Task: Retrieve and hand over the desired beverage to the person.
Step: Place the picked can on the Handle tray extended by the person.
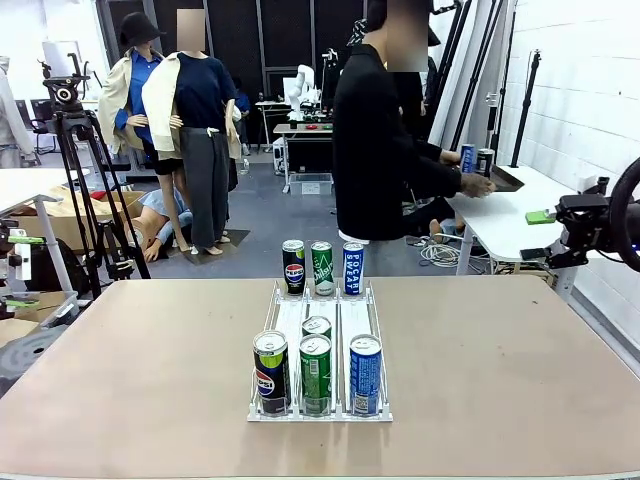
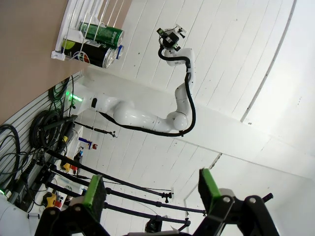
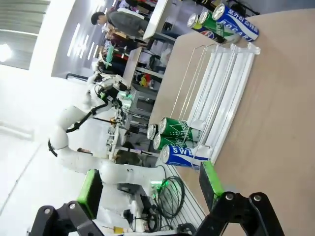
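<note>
Beverage: none chosen; person [image 1: 385, 150] faces 3 o'clock, away from rack [image 1: 318, 330].
Risk: picking the wrong can.
Left hand [image 2: 150, 192]: wide, empty.
Right hand [image 3: 150, 184]: wide, empty.

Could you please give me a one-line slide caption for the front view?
Four cans in a clear rack and three behind it on the brown table; the person stands turned away.
</note>
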